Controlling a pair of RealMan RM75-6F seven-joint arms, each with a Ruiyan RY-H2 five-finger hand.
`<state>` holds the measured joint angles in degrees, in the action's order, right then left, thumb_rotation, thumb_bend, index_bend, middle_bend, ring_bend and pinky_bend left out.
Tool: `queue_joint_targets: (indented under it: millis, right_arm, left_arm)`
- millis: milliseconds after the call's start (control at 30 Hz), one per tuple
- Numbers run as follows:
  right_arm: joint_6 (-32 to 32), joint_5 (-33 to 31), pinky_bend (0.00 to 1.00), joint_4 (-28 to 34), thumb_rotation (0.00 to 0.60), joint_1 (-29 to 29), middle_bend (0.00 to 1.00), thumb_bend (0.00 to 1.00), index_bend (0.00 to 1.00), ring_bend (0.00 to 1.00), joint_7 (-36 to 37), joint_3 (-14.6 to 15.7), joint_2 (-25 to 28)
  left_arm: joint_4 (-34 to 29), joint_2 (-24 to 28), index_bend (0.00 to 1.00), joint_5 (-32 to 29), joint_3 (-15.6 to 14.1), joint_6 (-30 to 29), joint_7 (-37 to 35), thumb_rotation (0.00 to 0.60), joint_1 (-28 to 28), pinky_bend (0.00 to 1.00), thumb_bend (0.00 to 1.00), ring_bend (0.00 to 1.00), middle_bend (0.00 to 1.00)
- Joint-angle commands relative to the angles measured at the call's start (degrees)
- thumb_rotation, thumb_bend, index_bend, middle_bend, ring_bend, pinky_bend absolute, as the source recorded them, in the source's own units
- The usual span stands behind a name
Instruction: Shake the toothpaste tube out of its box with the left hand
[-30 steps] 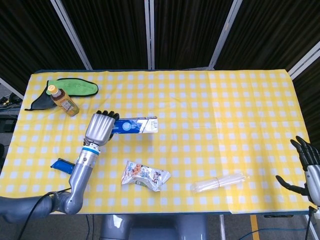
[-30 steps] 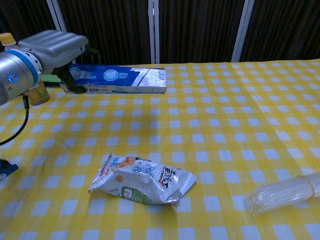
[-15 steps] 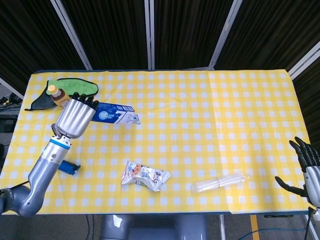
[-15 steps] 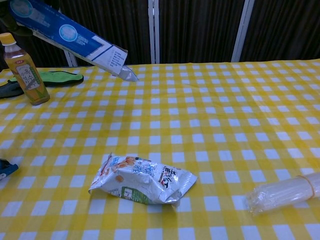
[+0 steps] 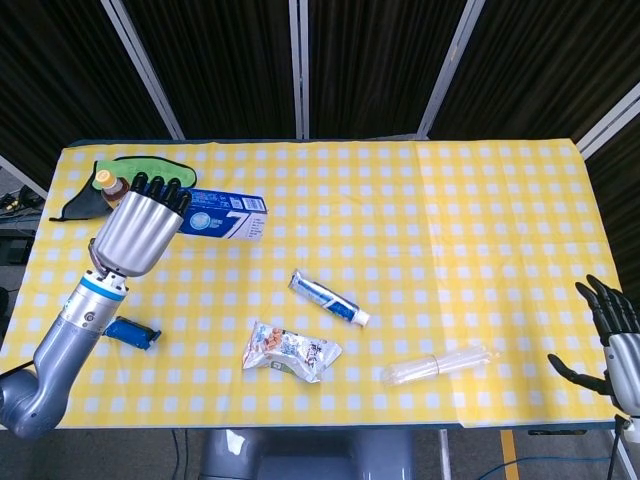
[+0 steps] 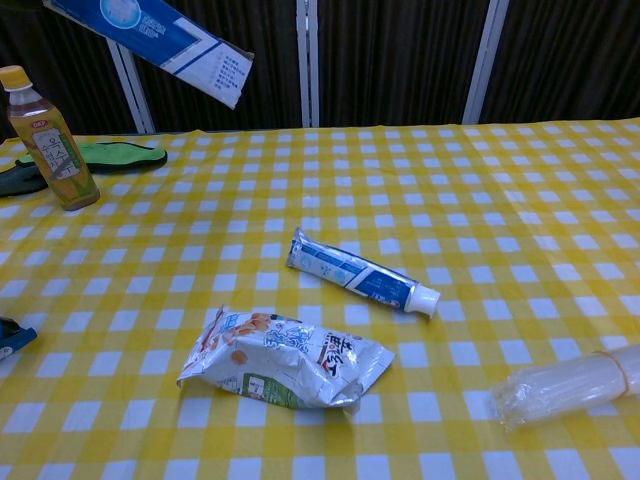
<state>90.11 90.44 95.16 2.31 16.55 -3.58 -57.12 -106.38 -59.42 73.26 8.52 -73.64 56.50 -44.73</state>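
Observation:
My left hand (image 5: 140,228) is raised above the table's left side and grips the blue toothpaste box (image 5: 222,216) at one end. The box (image 6: 160,38) tilts down to the right, its open end lowest. A blue and white toothpaste tube (image 5: 328,298) lies on the checked cloth near the middle, its white cap pointing right. The chest view shows the tube (image 6: 360,279) flat on the cloth, apart from the box. My right hand (image 5: 610,330) hangs at the table's right front corner with fingers apart, holding nothing.
A snack packet (image 5: 291,352) lies in front of the tube. A bundle of clear straws (image 5: 440,364) rests front right. A tea bottle (image 6: 44,138) and a green and black cloth (image 5: 150,176) stand at the back left. A blue object (image 5: 130,332) lies under my left forearm.
My left hand lifted the box from level to tilted. The tube has dropped out of the open end and now lies on the cloth.

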Motion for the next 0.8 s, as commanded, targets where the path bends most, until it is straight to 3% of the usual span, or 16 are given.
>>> queue_joint_targets:
  millis: [33,233,533,667,800]
  right_arm:
    - [0.01,0.02,0.00,-0.03,0.600,-0.01,0.00,0.08,0.00,0.00,-0.02,0.01,0.00]
    - [-0.07,0.01,0.00,0.01,0.600,-0.03,0.00,0.08,0.00,0.00,-0.11,0.07,0.06]
    - [-0.12,0.06,0.00,0.01,0.600,-0.04,0.00,0.08,0.00,0.00,-0.36,0.13,-0.02]
    - [-0.35,0.08,0.00,0.04,0.600,0.05,0.00,0.08,0.00,0.00,-0.88,0.20,-0.24]
    - [-0.49,0.02,0.00,0.03,0.600,0.08,0.00,0.08,0.00,0.00,-1.25,0.24,-0.36]
  left_arm:
    - [-0.50,0.13,0.52,0.41,0.48,-0.59,-0.92,0.600,0.48,0.40,0.41,0.37,0.34]
    - [-1.15,-0.87,0.52,0.47,-0.17,-1.41,-3.46,0.600,2.56,0.40,0.40,0.37,0.34]
    - [0.91,-6.58,0.48,-2.28,-3.67,-1.56,-19.43,0.600,9.33,0.38,0.40,0.34,0.30]
    - [3.26,-8.75,0.38,-3.44,-5.28,0.08,-26.17,0.600,11.78,0.28,0.35,0.23,0.17]
    - [6.44,-10.49,0.23,-2.94,-6.91,1.03,-31.64,0.600,13.99,0.13,0.18,0.08,0.01]
